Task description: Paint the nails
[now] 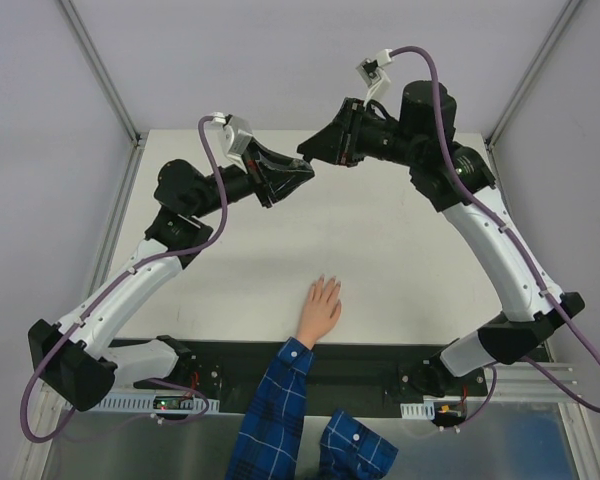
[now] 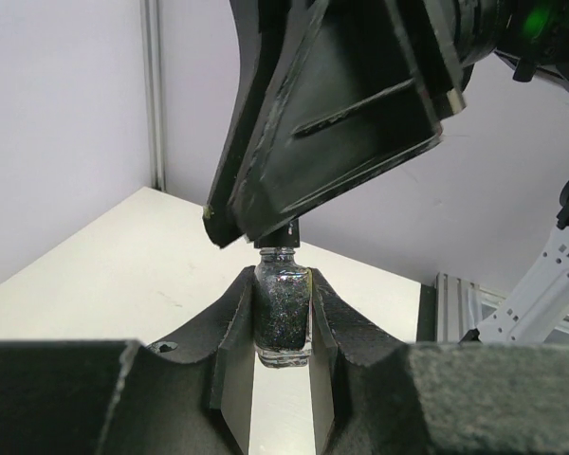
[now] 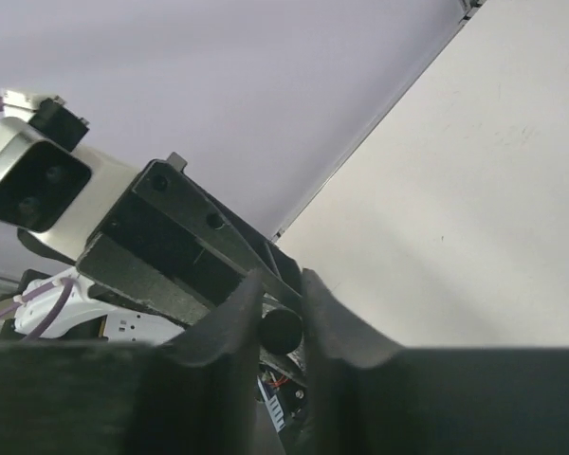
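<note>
Looking from above, I saw my left gripper and right gripper meeting well apart from the nails on the flat hand. My left wrist view showed the left one squeezing the bottle. My right wrist view showed the right one pinching the cap. A crooked twist could have tipped the bottle and spilled it.

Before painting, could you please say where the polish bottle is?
In the left wrist view, the bottle sits clamped in the left gripper, beneath the right gripper, above the table.

Blue plaid sleeve, glittery dark bottle, white table, purple cables, black-and-white arms.
</note>
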Motion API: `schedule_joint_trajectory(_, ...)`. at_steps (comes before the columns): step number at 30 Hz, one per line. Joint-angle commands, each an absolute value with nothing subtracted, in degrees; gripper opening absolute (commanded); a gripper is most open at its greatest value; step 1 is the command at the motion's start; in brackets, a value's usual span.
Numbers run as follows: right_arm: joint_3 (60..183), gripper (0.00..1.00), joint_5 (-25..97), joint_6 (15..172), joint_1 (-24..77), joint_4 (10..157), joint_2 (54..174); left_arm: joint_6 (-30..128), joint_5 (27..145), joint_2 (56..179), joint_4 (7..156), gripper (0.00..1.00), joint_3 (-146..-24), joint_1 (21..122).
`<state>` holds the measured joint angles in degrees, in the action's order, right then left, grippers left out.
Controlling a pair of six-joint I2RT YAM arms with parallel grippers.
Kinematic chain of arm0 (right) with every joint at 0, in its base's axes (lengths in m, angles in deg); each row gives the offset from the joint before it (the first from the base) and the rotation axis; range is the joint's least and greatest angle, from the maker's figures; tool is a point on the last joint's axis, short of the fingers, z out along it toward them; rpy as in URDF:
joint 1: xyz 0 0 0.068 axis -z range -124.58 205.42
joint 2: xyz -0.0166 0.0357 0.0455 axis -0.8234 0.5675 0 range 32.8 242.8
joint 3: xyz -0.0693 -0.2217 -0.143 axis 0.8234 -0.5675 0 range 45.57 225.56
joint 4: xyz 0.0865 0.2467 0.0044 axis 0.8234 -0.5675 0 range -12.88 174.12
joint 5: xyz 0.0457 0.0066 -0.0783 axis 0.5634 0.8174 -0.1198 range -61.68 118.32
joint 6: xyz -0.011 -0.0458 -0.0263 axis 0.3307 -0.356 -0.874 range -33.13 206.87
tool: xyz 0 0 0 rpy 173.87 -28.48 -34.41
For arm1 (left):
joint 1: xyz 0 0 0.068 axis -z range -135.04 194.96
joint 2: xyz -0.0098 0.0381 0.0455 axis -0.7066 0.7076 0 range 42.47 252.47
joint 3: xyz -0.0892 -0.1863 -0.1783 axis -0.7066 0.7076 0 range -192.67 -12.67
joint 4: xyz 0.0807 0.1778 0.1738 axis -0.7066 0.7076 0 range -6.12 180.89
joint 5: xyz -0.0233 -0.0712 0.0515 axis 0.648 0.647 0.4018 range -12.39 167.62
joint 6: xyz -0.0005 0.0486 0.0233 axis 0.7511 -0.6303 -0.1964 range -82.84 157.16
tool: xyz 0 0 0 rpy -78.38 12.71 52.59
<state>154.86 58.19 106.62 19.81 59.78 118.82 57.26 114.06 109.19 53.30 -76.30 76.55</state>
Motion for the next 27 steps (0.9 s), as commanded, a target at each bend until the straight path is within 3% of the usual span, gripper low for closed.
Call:
schedule_joint_trajectory(1,156.49,0.01,57.67,107.26,19.56,59.15,118.76,56.76,112.77,106.72,50.85,0.00,-78.41,77.13)
schedule_joint_trajectory(4,151.67,0.00,65.80,107.17,19.82,67.73,117.89,59.56,115.14,105.85,47.52,0.00,-76.83,77.04)
schedule_joint_trajectory(8,136.55,0.01,82.25,118.13,21.67,108.94,115.33,73.86,121.72,105.66,31.80,0.00,-71.83,74.58)
schedule_joint_trajectory(11,138.46,0.00,91.06,125.09,22.20,116.79,119.18,84.52,127.44,108.47,21.14,0.00,-71.37,73.70)
schedule_joint_trajectory(15,139.34,0.01,90.46,126.08,22.20,116.30,118.42,83.41,129.39,109.10,24.01,0.00,-72.26,73.61)
schedule_joint_trajectory(16,139.78,0.04,89.41,123.02,22.20,114.20,117.97,79.65,127.99,108.14,25.86,0.00,-72.52,73.70)
schedule_joint_trajectory(20,143.56,0.36,81.78,109.60,21.85,88.78,115.25,71.36,125.61,106.55,38.50,0.00,-74.01,73.61)
schedule_joint_trajectory(22,144.18,0.43,77.82,108.76,21.93,85.45,114.20,68.38,124.55,106.11,41.16,0.00,-74.28,73.61)
schedule_joint_trajectory(23,144.87,0.54,75.89,107.54,21.94,81.26,113.93,67.84,123.59,106.02,41.95,0.00,-74.36,73.61)
schedule_joint_trajectory(27,147.16,0.71,71.48,104.64,22.11,73.85,112.87,65.29,122.88,106.02,45.38,0.00,-75.24,73.61)
